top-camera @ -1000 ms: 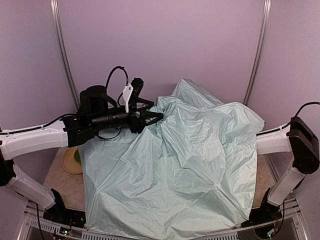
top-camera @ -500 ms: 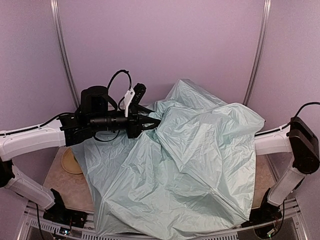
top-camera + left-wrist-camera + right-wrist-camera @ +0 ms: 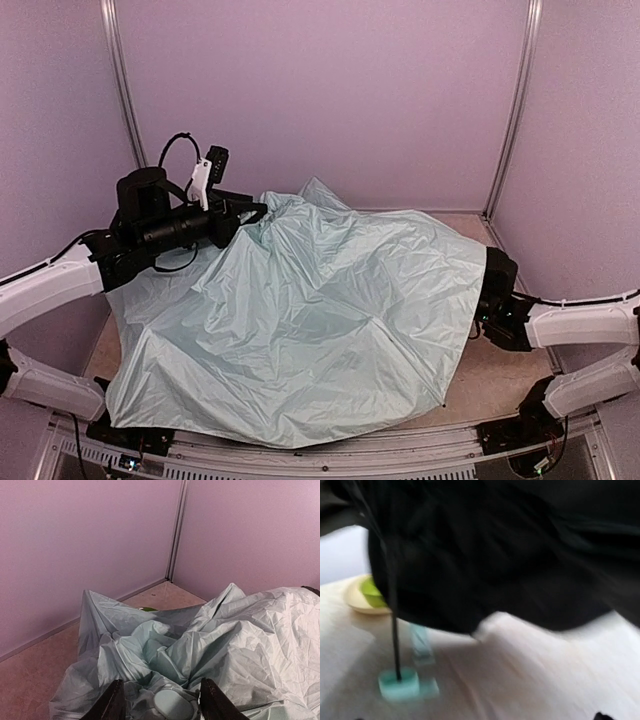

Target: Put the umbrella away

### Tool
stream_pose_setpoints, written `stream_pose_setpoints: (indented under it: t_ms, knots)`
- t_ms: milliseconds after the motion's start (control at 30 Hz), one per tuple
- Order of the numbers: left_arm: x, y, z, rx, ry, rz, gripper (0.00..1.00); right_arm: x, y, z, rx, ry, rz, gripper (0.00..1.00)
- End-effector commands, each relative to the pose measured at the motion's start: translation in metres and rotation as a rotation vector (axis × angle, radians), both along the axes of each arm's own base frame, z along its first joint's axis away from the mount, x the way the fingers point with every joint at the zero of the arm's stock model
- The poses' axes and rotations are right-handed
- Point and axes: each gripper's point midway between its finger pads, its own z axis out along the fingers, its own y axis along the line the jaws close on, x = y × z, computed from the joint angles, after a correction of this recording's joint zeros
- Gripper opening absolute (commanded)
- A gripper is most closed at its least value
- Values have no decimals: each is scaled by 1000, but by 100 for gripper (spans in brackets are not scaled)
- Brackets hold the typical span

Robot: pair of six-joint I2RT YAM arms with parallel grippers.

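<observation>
The open pale mint-green fabric folding umbrella [image 3: 320, 320] sprawls across the tan surface [image 3: 500, 385]. The left claw [image 3: 161, 692] pinches its bunched crown; the right claw [image 3: 492, 288] gapes. Slick fabric could slip free.

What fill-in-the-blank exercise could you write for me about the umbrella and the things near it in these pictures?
1. The left gripper is closed on the bunched peak of the ____.
2. Its lining, seen in the right wrist view, is ____.
3. Its thin shaft ends in a mint handle that rests on the ____.
4. A green bowl sits on a pale ____.
Missing words: umbrella; black; table; plate.
</observation>
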Motion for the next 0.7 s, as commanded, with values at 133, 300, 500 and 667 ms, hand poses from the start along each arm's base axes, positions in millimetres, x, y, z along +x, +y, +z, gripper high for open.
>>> stream_pose_setpoints:
  t_ms: [133,300,500,667]
  knots:
    - [9,29,53,-79,-169,99,0,5,-112,21,25,-66,-352,100]
    - [12,28,47,-64,-160,89,0,-8,-172,72,67,-236,-575,100]
    - [8,21,42,-57,-156,41,0,-22,-213,134,76,-368,-768,100]
    - [-12,-2,44,-46,-189,-74,0,-25,-152,151,-36,-370,-429,99]
